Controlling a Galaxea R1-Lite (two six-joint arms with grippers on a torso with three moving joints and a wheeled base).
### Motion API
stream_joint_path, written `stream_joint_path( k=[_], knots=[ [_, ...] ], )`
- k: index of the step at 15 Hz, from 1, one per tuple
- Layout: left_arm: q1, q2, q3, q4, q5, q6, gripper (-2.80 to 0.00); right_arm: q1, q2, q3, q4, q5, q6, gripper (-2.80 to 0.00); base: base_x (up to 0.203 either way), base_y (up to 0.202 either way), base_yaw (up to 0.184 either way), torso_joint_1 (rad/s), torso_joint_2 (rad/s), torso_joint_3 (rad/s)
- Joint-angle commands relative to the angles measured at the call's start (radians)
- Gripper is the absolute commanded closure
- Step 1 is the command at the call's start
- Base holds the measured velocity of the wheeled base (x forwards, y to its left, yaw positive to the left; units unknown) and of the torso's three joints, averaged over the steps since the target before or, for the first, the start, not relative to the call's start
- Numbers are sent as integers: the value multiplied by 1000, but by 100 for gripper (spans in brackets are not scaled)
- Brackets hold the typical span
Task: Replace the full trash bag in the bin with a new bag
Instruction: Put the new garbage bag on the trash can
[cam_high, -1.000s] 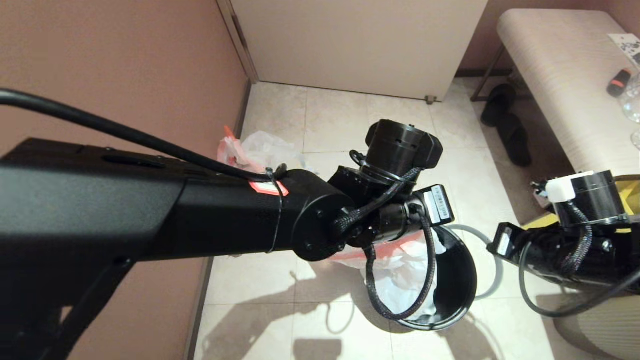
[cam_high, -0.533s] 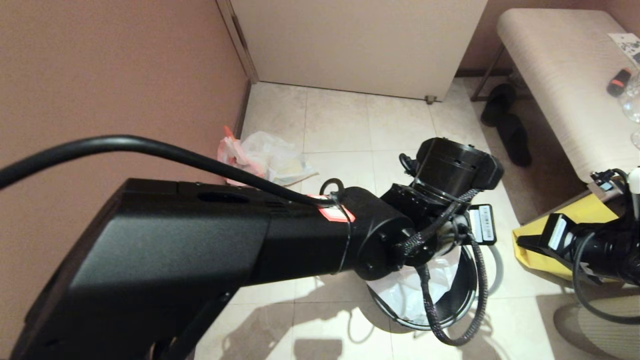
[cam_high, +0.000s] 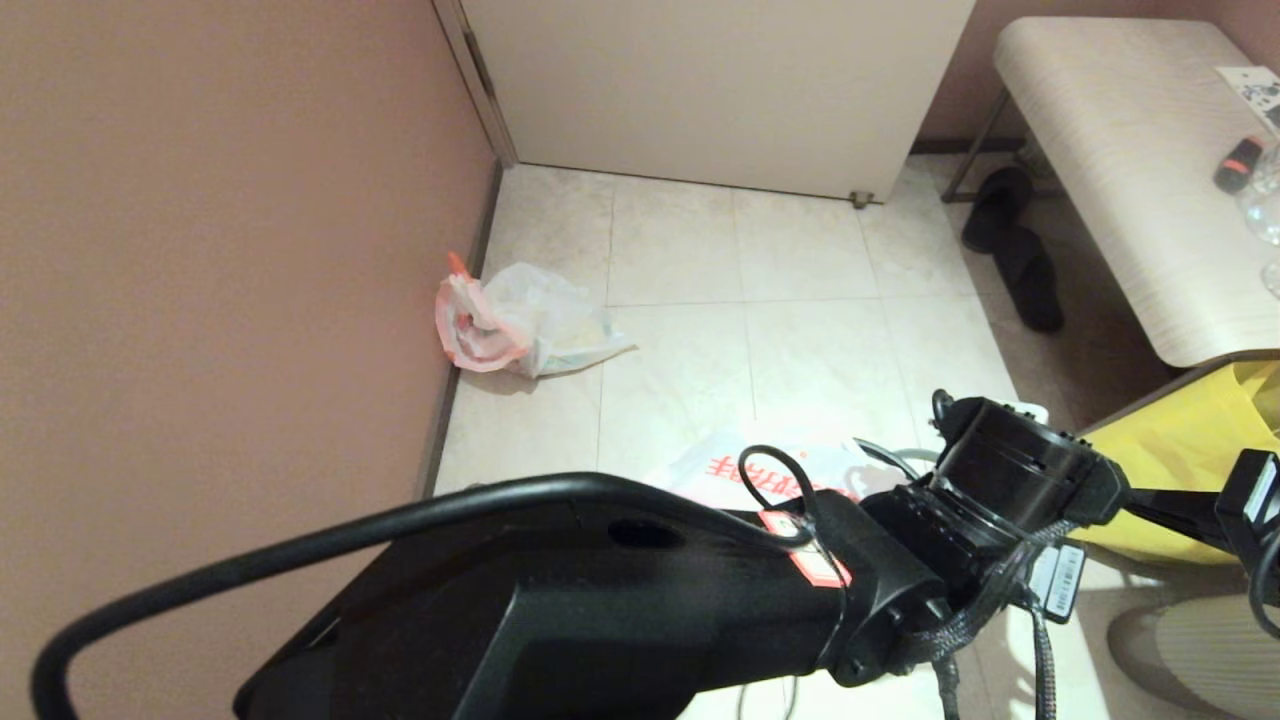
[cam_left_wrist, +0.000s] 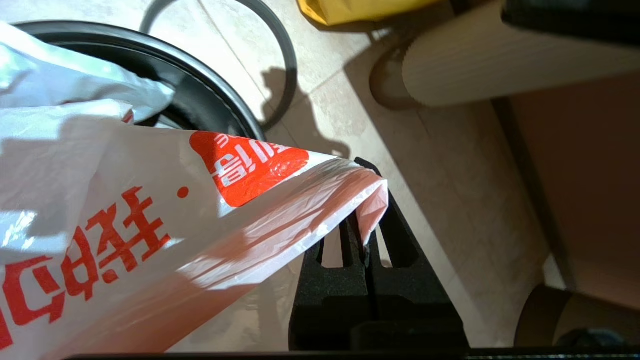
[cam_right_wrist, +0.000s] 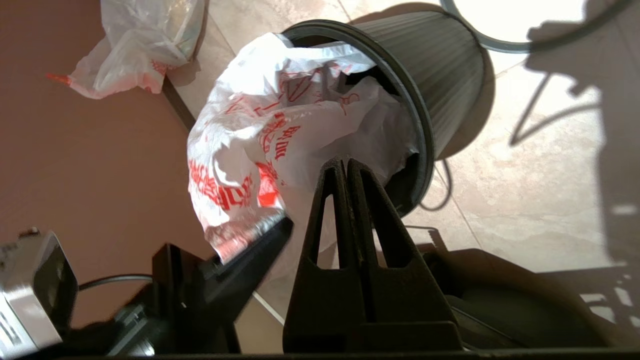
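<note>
The new bag is thin, limp film, light and slippery, likely to tear if snagged; its doubled pink-red edge looks the best hold. The left gripper is clenched on exactly that edge, low and centre in its wrist view. The right gripper is pinched closed just in front of the bag; whether it holds film I cannot tell. White with red characters, the bag spills crumpled from the black bin at upper centre. The full trash bag lies upper left, by the wall.
</note>
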Motion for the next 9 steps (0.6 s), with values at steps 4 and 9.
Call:
stream_joint_path(
  k=[4,9],
  knots=[
    [-44,47,0,-20,23,95,-280,-46,10,38,-22,15,-21,0,0,0,0,0,0,0],
    [-37,18,1,-40,176,104,-280,-40,10,60,-38,29,-22,0,0,0,0,0,0,0]
  ],
)
